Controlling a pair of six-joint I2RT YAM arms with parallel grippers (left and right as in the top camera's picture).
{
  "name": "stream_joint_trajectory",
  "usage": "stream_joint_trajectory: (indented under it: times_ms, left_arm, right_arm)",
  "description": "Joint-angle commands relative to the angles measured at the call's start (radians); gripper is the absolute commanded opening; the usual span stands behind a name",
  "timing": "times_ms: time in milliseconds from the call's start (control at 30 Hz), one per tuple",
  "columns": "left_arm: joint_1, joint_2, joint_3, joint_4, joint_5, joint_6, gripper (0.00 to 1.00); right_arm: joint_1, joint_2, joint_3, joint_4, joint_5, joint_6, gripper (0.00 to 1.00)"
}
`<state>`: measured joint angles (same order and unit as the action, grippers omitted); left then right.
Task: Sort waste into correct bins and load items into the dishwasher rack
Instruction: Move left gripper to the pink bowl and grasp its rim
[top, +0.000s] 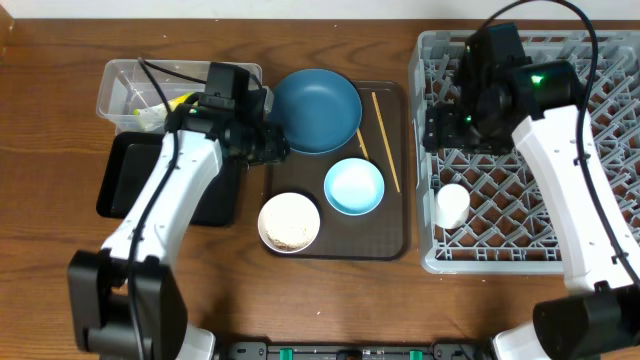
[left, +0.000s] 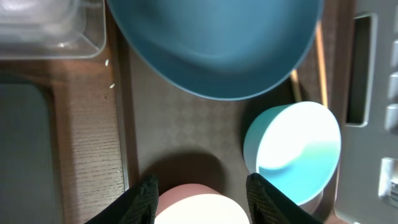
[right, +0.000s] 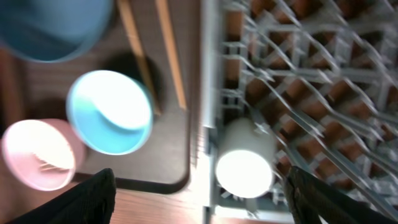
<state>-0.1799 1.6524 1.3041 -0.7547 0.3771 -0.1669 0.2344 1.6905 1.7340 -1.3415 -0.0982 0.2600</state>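
Observation:
The dark blue plate (top: 315, 110), light blue bowl (top: 353, 186) and white bowl (top: 289, 222) with rice in it sit on the brown serving tray (top: 390, 240). Two chopsticks (top: 385, 140) lie at the tray's right side. The small white cup (top: 452, 205) stands in the grey rack (top: 520, 180). My left gripper (top: 270, 140) is open and empty above the tray's left edge. My right gripper (top: 440, 125) is open and empty over the rack's left part, above the cup (right: 244, 165). The yellow wrapper (top: 180, 100) lies in the clear box (top: 125, 85).
The black tray (top: 130, 175) lies in front of the clear box, left of the serving tray. A few loose rice grains (left: 109, 62) lie on the wood by the serving tray's edge. The rack fills the table's right side.

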Motion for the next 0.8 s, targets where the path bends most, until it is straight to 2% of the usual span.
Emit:
stream_joint_trajectory:
  times_ms: [0, 233, 500, 767]
  left_arm:
    - [-0.003, -0.076, 0.018, -0.008, -0.008, 0.036, 0.49]
    - [-0.003, -0.140, 0.018, -0.019, -0.008, 0.036, 0.49]
    - [-0.016, -0.143, 0.018, -0.058, -0.008, 0.039, 0.49]
    - [-0.106, -0.143, 0.018, -0.114, -0.021, 0.038, 0.49]
  right_arm:
    - [0.048, 0.001, -0.003, 0.029, -0.050, -0.021, 0.83]
    - [0.138, 0.015, -0.080, 0.138, -0.053, 0.043, 0.73]
    - [0.167, 0.016, -0.132, 0.209, -0.040, 0.084, 0.73]
    - [0.159, 0.016, -0.132, 0.208, -0.041, 0.084, 0.73]
